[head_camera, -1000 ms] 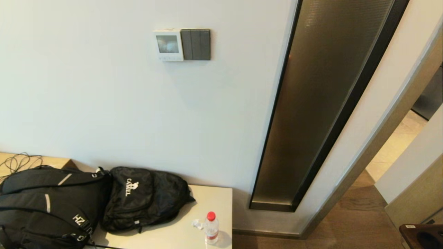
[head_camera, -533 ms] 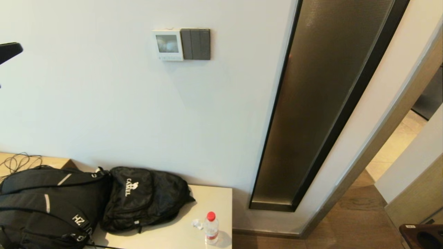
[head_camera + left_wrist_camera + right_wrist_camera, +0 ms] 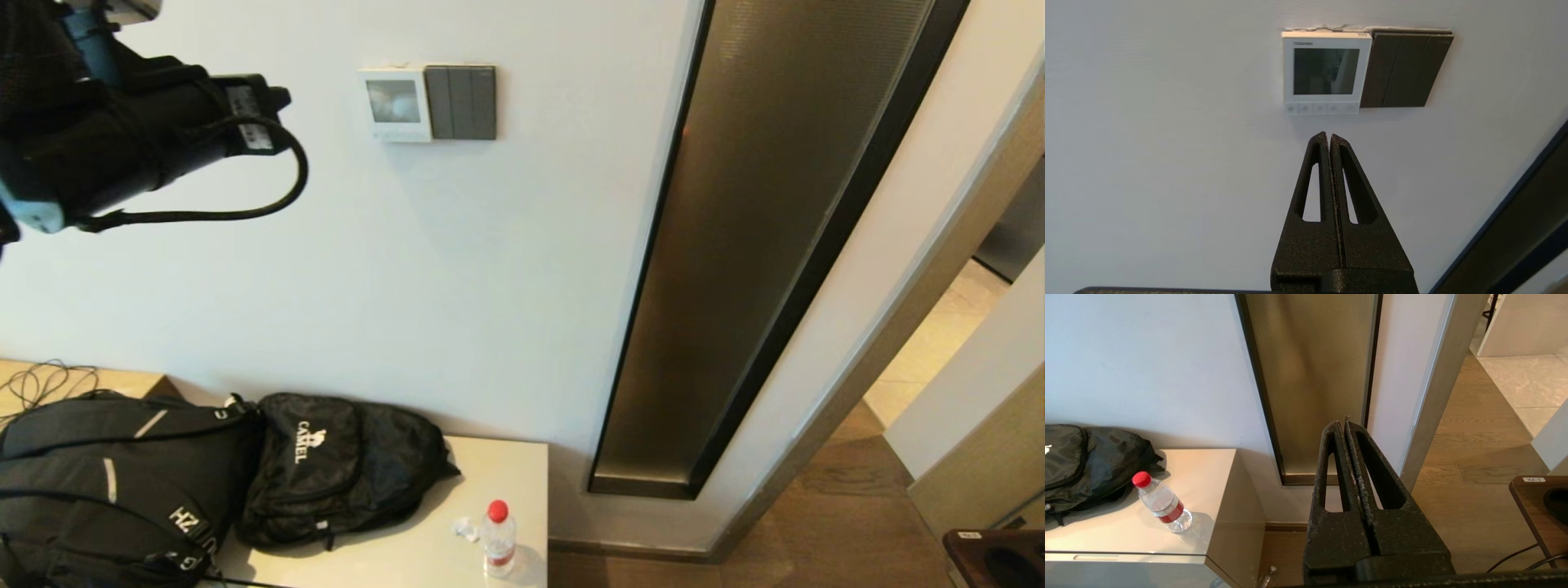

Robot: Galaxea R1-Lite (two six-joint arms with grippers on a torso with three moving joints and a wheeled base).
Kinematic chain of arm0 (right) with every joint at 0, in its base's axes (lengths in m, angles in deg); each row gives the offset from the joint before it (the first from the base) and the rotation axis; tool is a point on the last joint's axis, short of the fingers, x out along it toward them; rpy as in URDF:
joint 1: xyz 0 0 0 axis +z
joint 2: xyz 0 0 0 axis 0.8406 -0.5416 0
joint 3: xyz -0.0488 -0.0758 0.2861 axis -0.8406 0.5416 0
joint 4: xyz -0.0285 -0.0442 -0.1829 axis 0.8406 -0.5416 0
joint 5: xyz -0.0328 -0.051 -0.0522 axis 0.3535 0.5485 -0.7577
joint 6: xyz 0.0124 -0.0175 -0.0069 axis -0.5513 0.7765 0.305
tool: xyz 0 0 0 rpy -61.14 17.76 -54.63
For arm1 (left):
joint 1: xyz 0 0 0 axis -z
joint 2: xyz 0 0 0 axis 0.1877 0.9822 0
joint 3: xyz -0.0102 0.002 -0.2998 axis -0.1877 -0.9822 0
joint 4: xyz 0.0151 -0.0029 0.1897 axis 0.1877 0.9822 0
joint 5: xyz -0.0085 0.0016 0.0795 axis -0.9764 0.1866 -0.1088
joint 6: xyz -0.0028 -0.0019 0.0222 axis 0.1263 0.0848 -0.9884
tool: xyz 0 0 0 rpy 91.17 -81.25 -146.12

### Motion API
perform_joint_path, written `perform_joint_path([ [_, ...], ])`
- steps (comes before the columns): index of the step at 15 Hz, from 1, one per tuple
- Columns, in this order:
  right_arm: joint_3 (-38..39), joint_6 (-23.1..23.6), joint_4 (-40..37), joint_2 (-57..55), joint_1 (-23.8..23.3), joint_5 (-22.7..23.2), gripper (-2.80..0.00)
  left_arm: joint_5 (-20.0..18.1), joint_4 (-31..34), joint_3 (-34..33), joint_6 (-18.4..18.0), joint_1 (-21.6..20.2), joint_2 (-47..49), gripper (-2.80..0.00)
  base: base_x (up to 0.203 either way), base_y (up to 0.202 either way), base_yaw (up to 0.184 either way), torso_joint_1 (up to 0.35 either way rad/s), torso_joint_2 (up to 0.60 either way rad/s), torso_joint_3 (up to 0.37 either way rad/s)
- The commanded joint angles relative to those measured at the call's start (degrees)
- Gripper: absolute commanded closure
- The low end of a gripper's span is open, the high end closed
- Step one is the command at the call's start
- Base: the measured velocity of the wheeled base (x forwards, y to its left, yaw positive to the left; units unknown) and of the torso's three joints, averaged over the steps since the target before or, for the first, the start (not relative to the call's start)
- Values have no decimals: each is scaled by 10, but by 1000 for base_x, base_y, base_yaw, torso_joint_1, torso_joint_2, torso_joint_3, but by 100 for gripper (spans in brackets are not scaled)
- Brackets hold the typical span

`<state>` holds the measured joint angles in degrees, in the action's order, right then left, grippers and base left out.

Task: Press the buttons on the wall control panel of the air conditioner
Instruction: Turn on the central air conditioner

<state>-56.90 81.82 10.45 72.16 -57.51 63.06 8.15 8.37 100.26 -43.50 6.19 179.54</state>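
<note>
The air conditioner's wall control panel (image 3: pixel 396 104) is a small white square with a grey screen, fixed on the white wall. In the left wrist view the panel (image 3: pixel 1326 71) has a row of tiny pale buttons (image 3: pixel 1319 108) along its lower edge. My left gripper (image 3: pixel 1329 136) is shut and empty, its tips pointing just below the buttons and apart from the wall. The left arm (image 3: pixel 122 139) shows at the head view's upper left, left of the panel. My right gripper (image 3: pixel 1344 424) is shut and empty, held low, out of the head view.
A dark grey three-rocker switch plate (image 3: pixel 462 103) adjoins the panel on its right. Two black backpacks (image 3: pixel 122 482) and a red-capped water bottle (image 3: pixel 498 539) lie on a beige cabinet (image 3: pixel 514 465) below. A tall bronze glass strip (image 3: pixel 759 245) and a doorway are to the right.
The left arm has come into the head view from the left edge and moved up and right toward the panel. Nothing else moved.
</note>
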Motion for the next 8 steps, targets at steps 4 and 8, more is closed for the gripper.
perform_joint_path([
  [4,0,0,0,-1,0,0,0,24,-20,126,-2,38,179,0,0,0,0,0,0,0],
  [8,0,0,0,-1,0,0,0,27,-16,214,-3,42,259,0,0,0,0,0,0,0],
])
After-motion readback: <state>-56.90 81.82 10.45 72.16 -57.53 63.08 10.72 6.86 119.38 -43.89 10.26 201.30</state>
